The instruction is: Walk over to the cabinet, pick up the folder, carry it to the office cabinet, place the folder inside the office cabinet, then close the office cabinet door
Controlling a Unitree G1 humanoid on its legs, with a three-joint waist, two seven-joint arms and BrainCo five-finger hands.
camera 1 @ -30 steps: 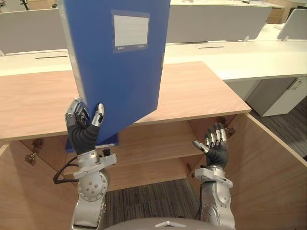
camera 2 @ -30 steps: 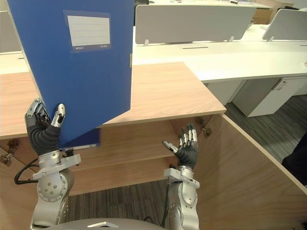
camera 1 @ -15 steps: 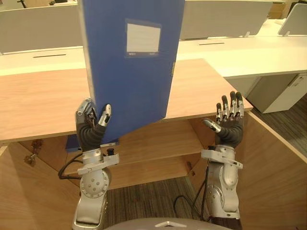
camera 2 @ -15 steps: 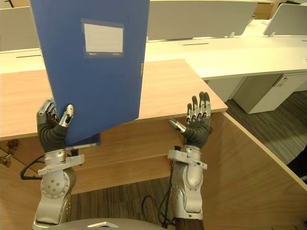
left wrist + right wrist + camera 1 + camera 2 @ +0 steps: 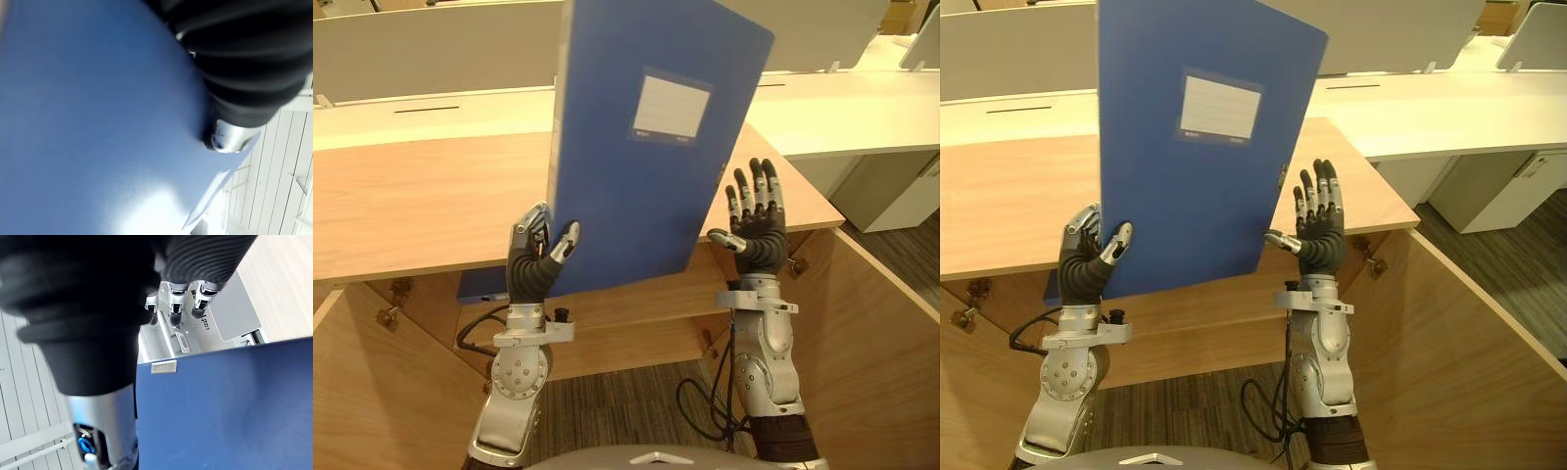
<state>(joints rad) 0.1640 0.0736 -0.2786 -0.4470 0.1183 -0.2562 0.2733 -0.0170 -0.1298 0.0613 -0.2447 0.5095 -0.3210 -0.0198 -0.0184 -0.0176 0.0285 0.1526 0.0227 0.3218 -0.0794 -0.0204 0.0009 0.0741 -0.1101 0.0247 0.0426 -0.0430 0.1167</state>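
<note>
The folder (image 5: pixel 636 186) stands upright and tilted above the cabinet (image 5: pixel 411 206) top. The left hand (image 5: pixel 533 269) pinches its lower corner, thumb in front and fingers (image 5: pixel 530 220) curled behind. It looks stiff, flat and light, but its smooth cover and this one-corner grip will likely let it swing or slip. A steadier hold would be on the free long edge near the clasp. The right hand (image 5: pixel 756 235) is just beside that edge, fingers straight and spread, holding nothing; whether its thumb touches the folder I cannot tell. Below the cabinet top the doors (image 5: pixel 871 333) stand open, showing a wooden shelf (image 5: pixel 646 304). White tables (image 5: pixel 842 98) lie behind the cabinet, and grey carpet (image 5: pixel 626 411) lies in front.
</note>
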